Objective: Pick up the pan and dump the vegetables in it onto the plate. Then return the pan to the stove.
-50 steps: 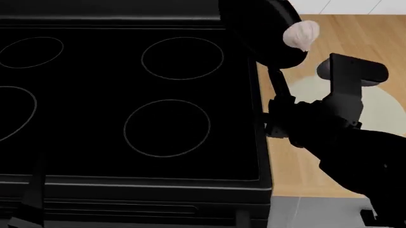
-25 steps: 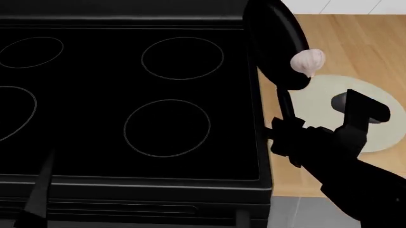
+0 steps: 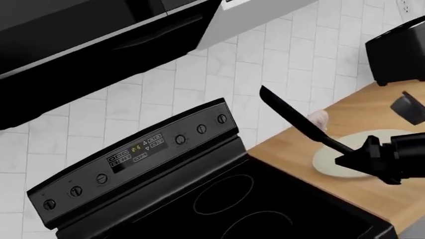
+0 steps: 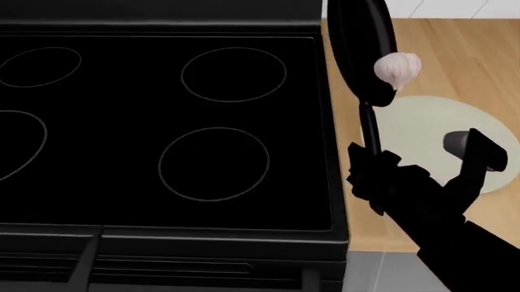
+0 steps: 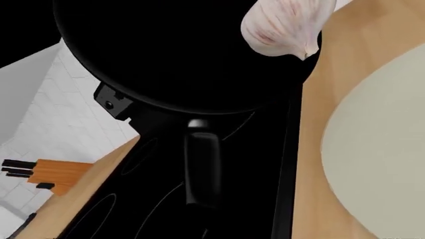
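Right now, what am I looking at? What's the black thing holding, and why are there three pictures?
It's a computer-simulated robot with two arms. One picture looks down from its head, the others come from cameras near each pincer. The right pincer holds the handle of a black pan, tilted steeply. A garlic bulb sits at the pan's lower edge, about to slide out. Below waits a cream plate on the wooden counter. Beside it is the black stove. The left pincer is most likely the dark shape partly visible at the lower left of the head picture.
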